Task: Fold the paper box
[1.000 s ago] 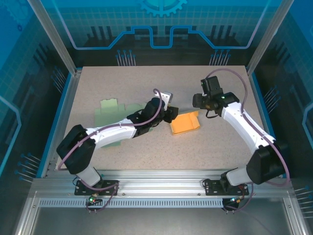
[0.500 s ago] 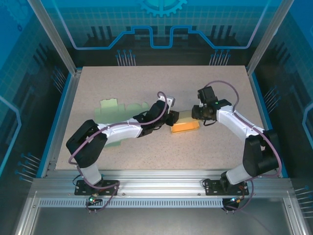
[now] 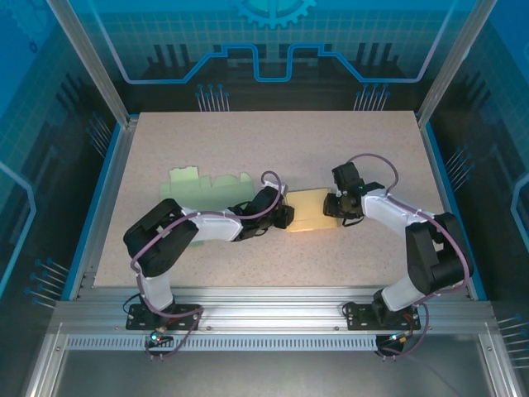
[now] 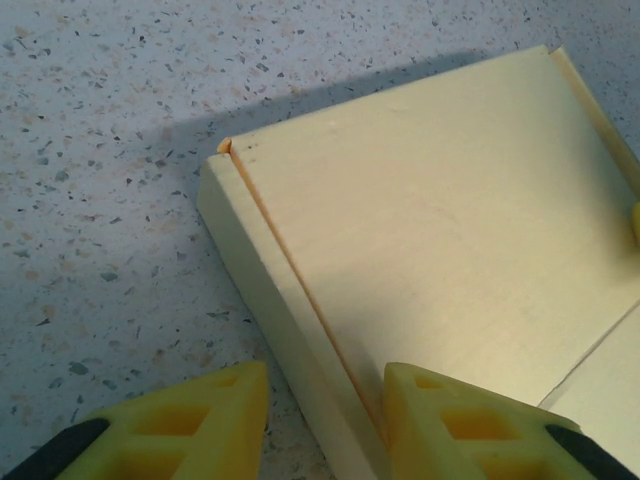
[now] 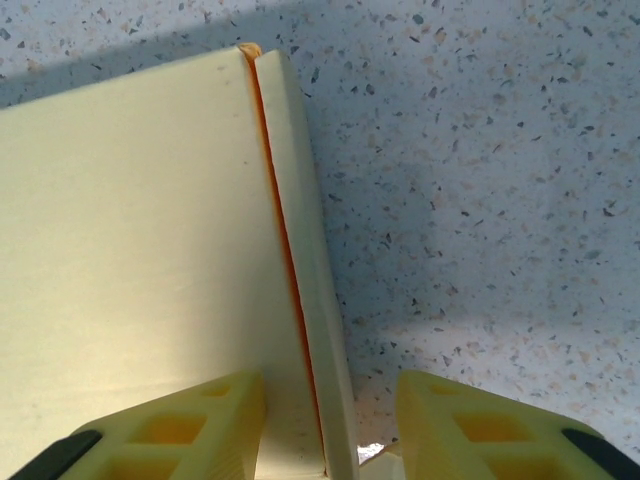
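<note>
Lying at the middle of the table (image 3: 248,141), paper box (image 3: 310,209): pale panel flat, 2 end walls creased, orange seam showing; left claw (image 4: 325,400) and right claw (image 5: 330,410) each astride 1 wall, fingers apart, unclamped; folding seemingly part-done, closing outstanding.

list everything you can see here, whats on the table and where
box: 1, pale yellow with orange at the seams, mid-table between the grippers
sheet: 1, light green, flat on the table's left side, partly under the left arm
table: 1, speckled beige, under everything
right arm: 1, white and black, reaching in from the near right
left gripper: 1, yellow fingers, jaws astride the box's left wall
right gripper: 1, yellow fingers, jaws astride the box's right wall
</note>
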